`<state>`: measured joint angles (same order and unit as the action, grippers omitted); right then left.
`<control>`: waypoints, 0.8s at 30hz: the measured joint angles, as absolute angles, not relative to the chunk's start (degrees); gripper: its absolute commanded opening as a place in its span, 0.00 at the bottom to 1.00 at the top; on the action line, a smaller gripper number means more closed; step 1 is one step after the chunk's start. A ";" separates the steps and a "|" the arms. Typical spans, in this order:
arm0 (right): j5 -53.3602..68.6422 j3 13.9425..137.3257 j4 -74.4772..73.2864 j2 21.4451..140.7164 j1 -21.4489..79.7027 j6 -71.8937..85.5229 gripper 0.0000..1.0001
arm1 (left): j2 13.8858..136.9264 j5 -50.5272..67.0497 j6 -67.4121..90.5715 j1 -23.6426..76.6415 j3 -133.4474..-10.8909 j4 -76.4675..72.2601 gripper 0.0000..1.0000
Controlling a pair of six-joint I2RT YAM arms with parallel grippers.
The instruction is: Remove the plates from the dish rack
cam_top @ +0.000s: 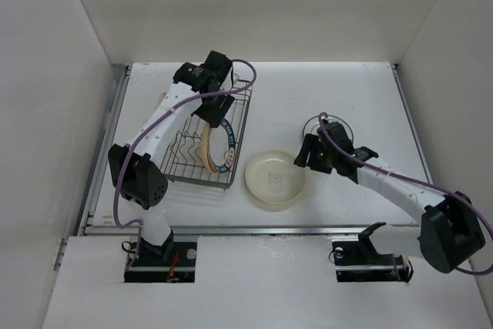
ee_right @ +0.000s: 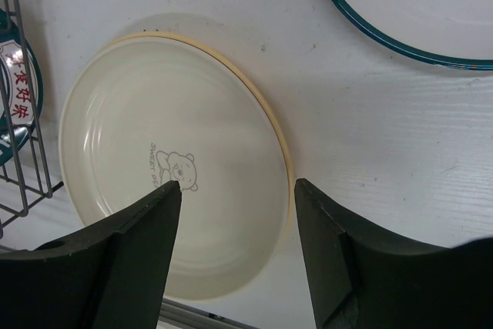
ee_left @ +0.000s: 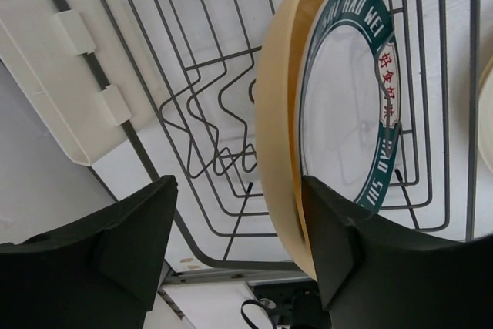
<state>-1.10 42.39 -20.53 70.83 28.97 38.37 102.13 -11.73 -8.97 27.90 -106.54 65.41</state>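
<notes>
**A:** Where is the dish rack (cam_top: 189, 152) sitting?

**B:** It is lying toward 9 o'clock on the counter (cam_top: 347, 90). 2 plates are standing on edge in its 6 o'clock end: a yellow-tan plate (ee_left: 277, 113) and, leaning against it at 3 o'clock in the left wrist view, a white plate with a dark teal rim (ee_left: 347, 98).

**A:** And the left arm (cam_top: 166, 125)?

**B:** It is reaching over the rack. The left jaws are open but closing, and the yellow-tan plate's lower edge is showing between them, close against 1 finger and unclamped.

**A:** What are the right jaws doing?

**B:** They are gaping too, grasping nothing, and hanging over a cream plate (ee_right: 169, 152) with a small bear drawing. That plate is lying flat on the counter at 3 o'clock of the rack, with a tan rim (ee_right: 282, 140) peeking out beneath it. Another teal-rimmed plate (ee_right: 400, 13) is lying flat at 1 o'clock of it, apart.

**A:** Anything else?

**B:** A cream plastic piece (ee_left: 54, 75) is hooked onto the rack's outer rail, at 10 o'clock in the left wrist view.
</notes>
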 measured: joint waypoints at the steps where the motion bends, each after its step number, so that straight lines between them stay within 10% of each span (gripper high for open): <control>1: -1.10 42.50 -20.56 70.83 28.97 38.37 0.67 | 102.13 -12.25 -8.99 27.90 -106.54 65.41 0.58; 24: -1.78 42.70 -20.58 70.67 28.97 38.35 0.67 | 104.55 -15.62 -7.01 29.21 -106.48 64.60 0.00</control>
<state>-1.78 42.70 -20.58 70.67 28.97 38.35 104.55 -15.62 -7.01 29.21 -106.48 64.60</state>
